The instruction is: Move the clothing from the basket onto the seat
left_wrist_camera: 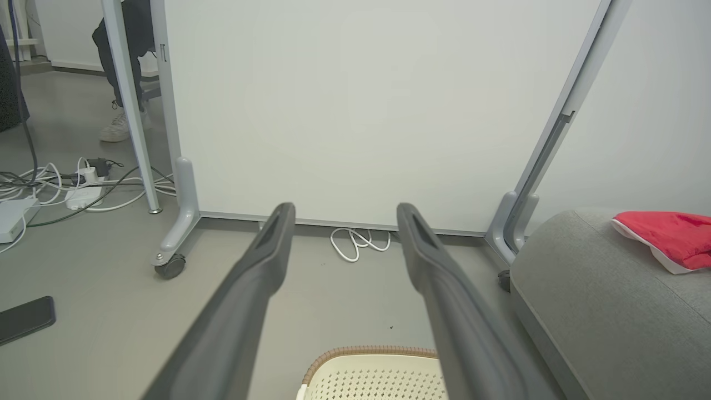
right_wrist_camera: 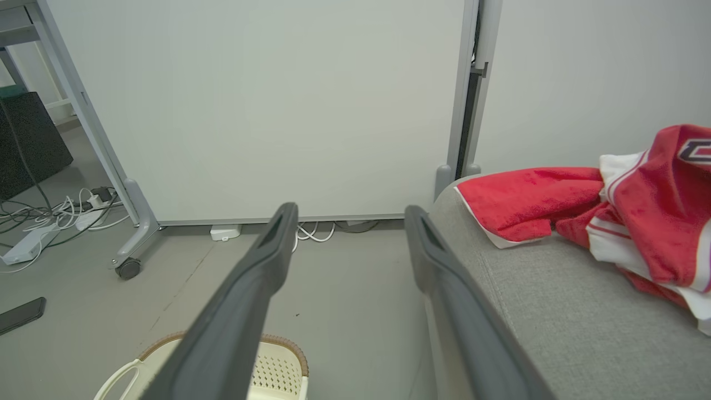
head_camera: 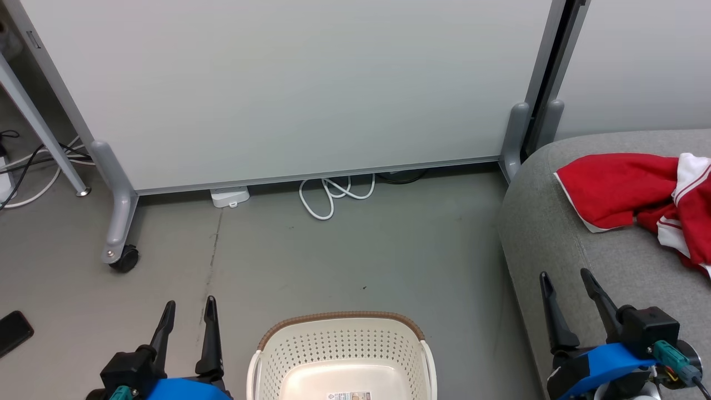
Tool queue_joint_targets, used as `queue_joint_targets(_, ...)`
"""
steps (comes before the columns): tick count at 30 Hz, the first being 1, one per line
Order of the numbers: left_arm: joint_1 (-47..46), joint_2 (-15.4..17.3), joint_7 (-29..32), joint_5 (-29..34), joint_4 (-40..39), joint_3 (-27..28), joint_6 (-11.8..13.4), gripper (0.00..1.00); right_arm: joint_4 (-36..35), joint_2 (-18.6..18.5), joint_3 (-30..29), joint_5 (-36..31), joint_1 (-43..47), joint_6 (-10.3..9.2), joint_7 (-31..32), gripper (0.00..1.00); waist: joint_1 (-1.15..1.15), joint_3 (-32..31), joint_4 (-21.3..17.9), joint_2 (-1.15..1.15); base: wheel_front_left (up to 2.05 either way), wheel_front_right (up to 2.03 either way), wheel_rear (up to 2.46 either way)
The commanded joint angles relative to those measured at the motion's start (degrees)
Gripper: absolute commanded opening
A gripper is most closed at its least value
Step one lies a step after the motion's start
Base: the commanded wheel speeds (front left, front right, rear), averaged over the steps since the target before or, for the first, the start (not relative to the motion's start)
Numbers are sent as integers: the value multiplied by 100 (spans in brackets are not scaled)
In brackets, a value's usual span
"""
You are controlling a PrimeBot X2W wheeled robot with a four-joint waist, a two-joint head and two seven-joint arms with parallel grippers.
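Observation:
Two red garments lie on the grey seat (head_camera: 550,222) at the right: a plain red one with white edging (head_camera: 611,189) and, beside it, a red and white striped one (head_camera: 689,211). The same plain garment (right_wrist_camera: 522,203) and striped one (right_wrist_camera: 650,222) rest on the seat (right_wrist_camera: 555,311). The cream basket (head_camera: 341,333) with a brown rim stands on the floor at the bottom centre, nothing but a label inside. My left gripper (head_camera: 189,305) is open, left of the basket. My right gripper (head_camera: 566,275) is open over the seat's left edge, short of the clothing.
A wheeled white partition (head_camera: 278,89) stands across the back, its caster (head_camera: 125,258) at the left. A white cable loop (head_camera: 333,197) lies at its foot. A dark phone (head_camera: 14,330) lies on the floor at far left. A person's legs (left_wrist_camera: 125,66) stand behind the partition.

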Motion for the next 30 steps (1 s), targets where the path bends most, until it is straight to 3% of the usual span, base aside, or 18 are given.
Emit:
queue_joint_targets(1, 30, 1, -16, 27, 15, 4, -38, 100, -21, 5, 4, 8, 90, 3, 11, 100, 0, 0, 2, 0, 0, 0, 0)
queue_joint_targets(27, -118, 50, -16, -41, 239, -157, -30, 100, 36, 6, 9, 73, 142, 3, 15, 100, 0, 98, 70, 0, 0, 0, 0)
queue_joint_targets(28, -43, 37, 0, -31, 238, -165, -16, 0, 29, 1, 11, 60, 87, 0, 23, 0, 0, 100, 70, 0, 0, 0, 0)
queue_joint_targets(30, -1, 21, 11, -52, 306, -170, -15, 0, 116, 9, 14, 66, 96, 0, 31, 0, 0, 103, 71, 0, 0, 0, 0)
